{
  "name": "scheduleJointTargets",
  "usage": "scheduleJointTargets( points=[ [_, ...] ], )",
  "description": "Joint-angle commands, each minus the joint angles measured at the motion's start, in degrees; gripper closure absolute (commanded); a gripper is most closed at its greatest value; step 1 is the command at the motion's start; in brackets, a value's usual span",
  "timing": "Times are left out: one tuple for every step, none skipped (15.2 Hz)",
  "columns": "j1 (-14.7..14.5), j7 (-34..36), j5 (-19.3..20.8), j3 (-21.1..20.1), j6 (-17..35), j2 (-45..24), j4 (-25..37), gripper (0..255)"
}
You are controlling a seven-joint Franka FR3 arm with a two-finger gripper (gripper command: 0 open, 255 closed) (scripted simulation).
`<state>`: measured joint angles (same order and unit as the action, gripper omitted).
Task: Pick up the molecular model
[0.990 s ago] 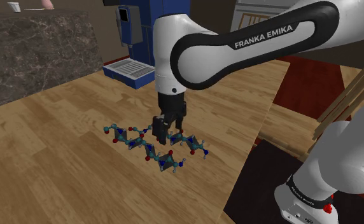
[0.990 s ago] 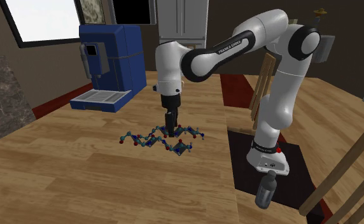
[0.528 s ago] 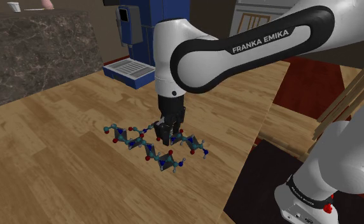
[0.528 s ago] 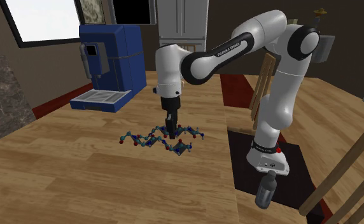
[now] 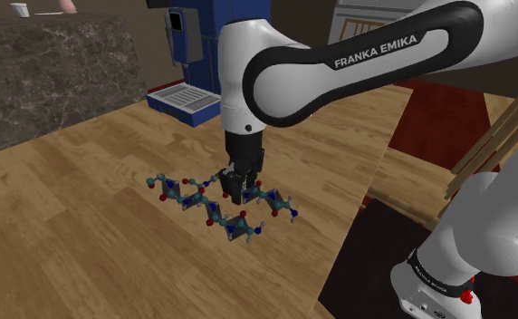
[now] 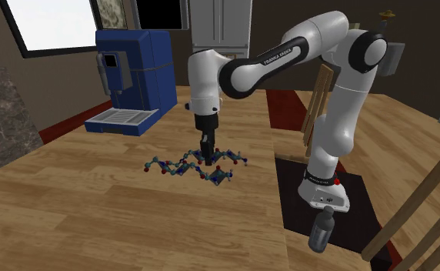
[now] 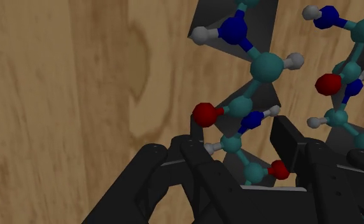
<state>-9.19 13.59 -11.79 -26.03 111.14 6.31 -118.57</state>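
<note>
Shoulder view: the model (image 5: 221,204) stretches across the counter (image 5: 85,217), and the gripper (image 5: 234,188) comes straight down on its middle.

Second exterior view: the same, the gripper (image 6: 206,156) upright over the model (image 6: 195,165).

Wrist view: the fingers (image 7: 289,143) pinch a teal link of the chain. My advice is to lift straight up and slowly, since the long ends may sag or twist loose.

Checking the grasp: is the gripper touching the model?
Touching. In the wrist view the gripper clasps the model: a grey atom meets one finger, a red atom the other.
</note>
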Motion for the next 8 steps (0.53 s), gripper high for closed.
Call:
scheduleJointTargets(
  points=[
    [0.0, 0.2, 0.0, 0.1, -1.6, 0.3, 1.3, 255],
    [0.1, 0.2, 0.0, 0.1, -2.3, 0.5, 1.9, 255],
    [0.1, 0.3, 0.0, 0.2, -3.1, 0.6, 2.6, 255],
    [0.1, 0.3, 0.0, 0.3, -3.9, 0.7, 3.2, 255],
    [0.1, 0.4, 0.0, 0.3, -4.6, 0.9, 3.9, 255],
    [0.2, 0.5, 0.0, 0.4, -5.4, 1.0, 4.5, 255],
    [0.2, 0.6, 0.0, 0.4, -6.1, 1.1, 5.2, 255],
    [0.2, 0.6, 0.0, 0.4, -6.9, 1.1, 5.9, 255]
  ],
)
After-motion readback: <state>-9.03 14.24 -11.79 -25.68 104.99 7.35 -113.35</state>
